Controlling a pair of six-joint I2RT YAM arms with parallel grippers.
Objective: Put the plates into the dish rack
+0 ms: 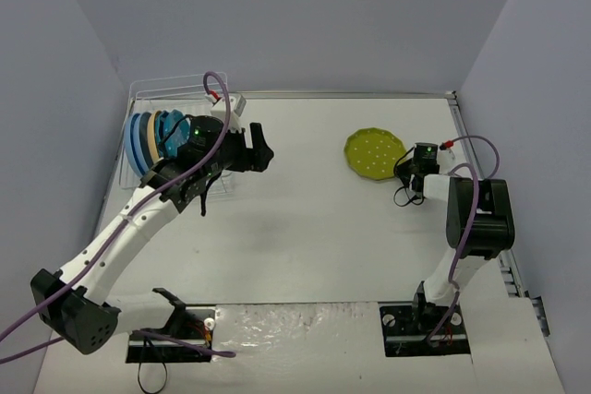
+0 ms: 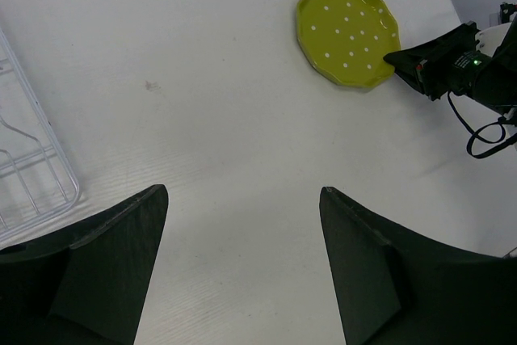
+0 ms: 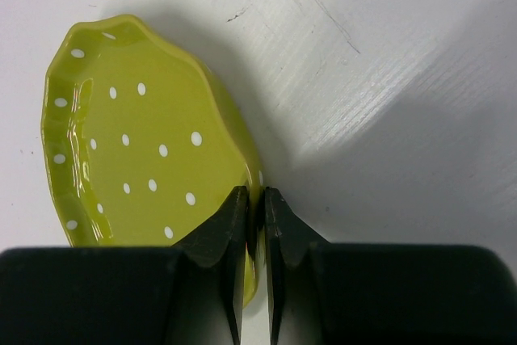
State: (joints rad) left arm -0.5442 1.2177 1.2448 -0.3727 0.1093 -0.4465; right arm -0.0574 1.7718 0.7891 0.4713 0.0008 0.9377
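Note:
The lime green dotted plate (image 1: 374,153) lies at the right back of the table; it also shows in the left wrist view (image 2: 347,31) and the right wrist view (image 3: 145,159). My right gripper (image 1: 406,165) (image 3: 254,199) is shut on its near rim, one finger inside and one outside. The white wire dish rack (image 1: 148,99) stands at the back left, a corner in the left wrist view (image 2: 32,175). Several plates (image 1: 152,137), light blue, orange-yellow and teal, stand upright in it. My left gripper (image 1: 261,147) (image 2: 242,199) is open and empty, right of the rack, above bare table.
Grey walls close in the table on the left, back and right. The right arm's upright links (image 1: 480,219) stand near the right edge. The two arm bases (image 1: 175,334) sit at the near edge.

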